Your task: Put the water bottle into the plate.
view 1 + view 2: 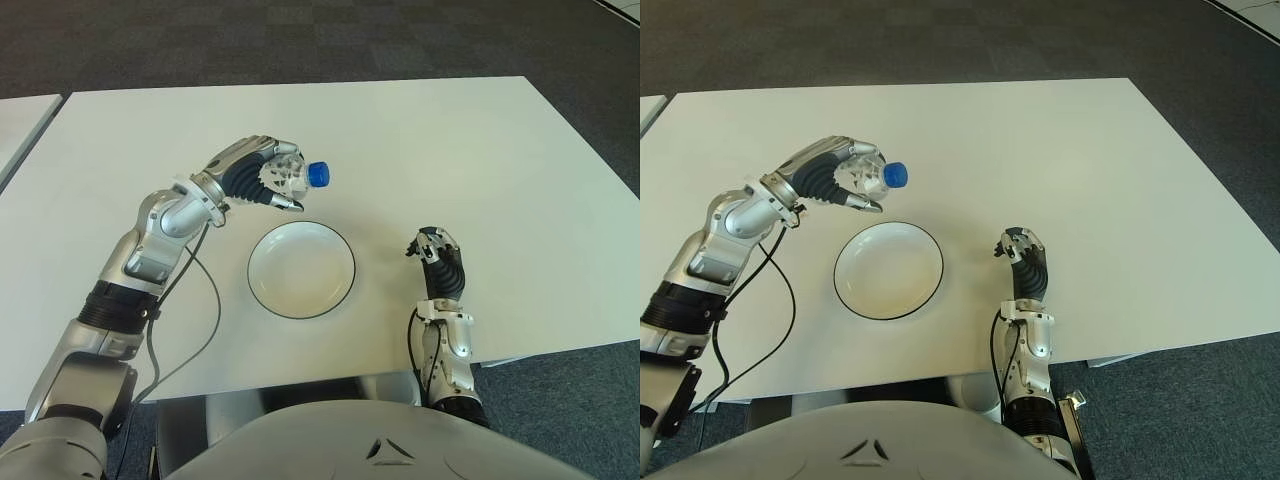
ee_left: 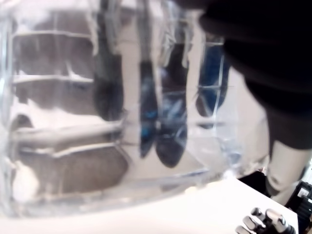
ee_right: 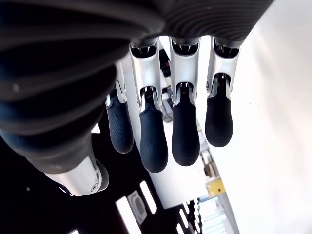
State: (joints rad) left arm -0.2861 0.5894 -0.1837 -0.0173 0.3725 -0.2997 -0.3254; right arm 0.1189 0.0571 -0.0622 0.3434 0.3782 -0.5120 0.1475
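My left hand is shut on a clear water bottle with a blue cap, holding it on its side above the table, just behind the plate's far left rim. The cap points to the right. The bottle's ribbed clear wall fills the left wrist view. A white plate with a thin dark rim sits on the white table near the front middle, with nothing in it. My right hand shows to the right of the plate near the front edge, fingers relaxed and holding nothing.
A black cable loops from my left forearm over the table's front left part. Dark carpet lies beyond the far edge. Another white table's corner shows at far left.
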